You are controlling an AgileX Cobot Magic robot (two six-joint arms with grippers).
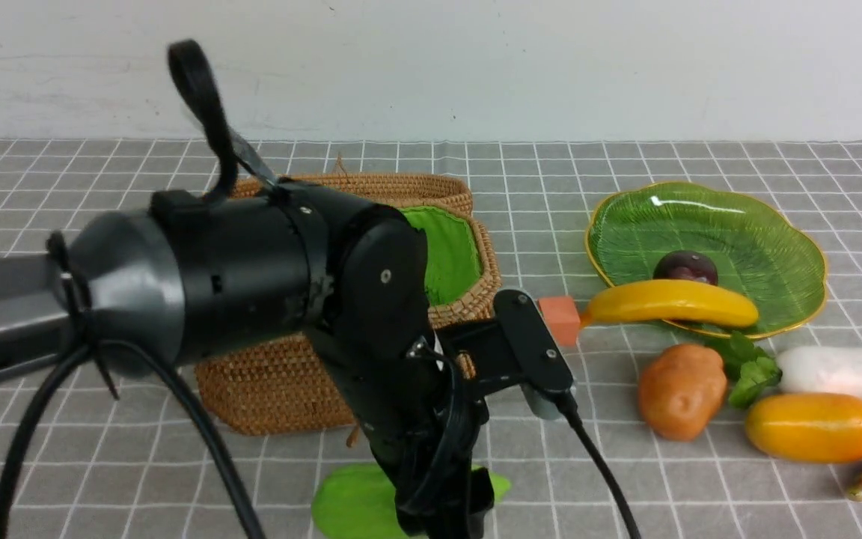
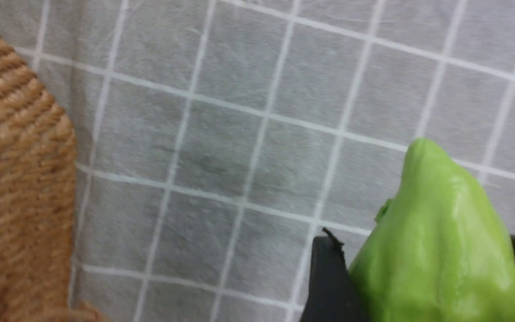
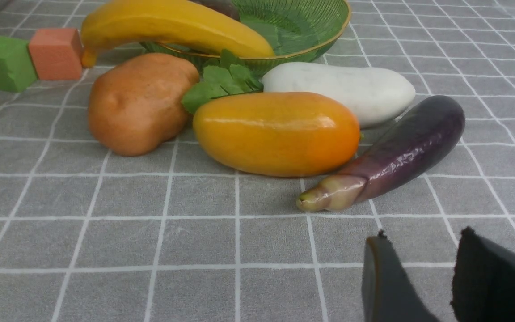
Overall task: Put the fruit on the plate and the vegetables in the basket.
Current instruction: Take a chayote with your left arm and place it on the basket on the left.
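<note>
My left gripper [image 2: 420, 238] is shut on the light green bumpy gourd [image 2: 436, 250], with a black finger pressed against each side. It hangs low over the cloth just in front of the woven basket [image 1: 401, 202], whose green lining shows. On the green glass plate [image 1: 768, 247] sits the purple plum [image 1: 685, 266], and the banana [image 1: 670, 302] lies across the plate's near rim. The potato [image 3: 139, 103], white radish [image 3: 342, 89], mango [image 3: 277, 132] and eggplant [image 3: 400, 152] lie together on the cloth. My right gripper [image 3: 423, 233] stands open and empty, short of the eggplant.
An orange cube [image 3: 55, 52] and a green cube [image 3: 2, 62] sit between the basket and the banana's tip. My left arm [image 1: 236, 269] fills the front view's left and hides much of the basket. A white wall runs along the back.
</note>
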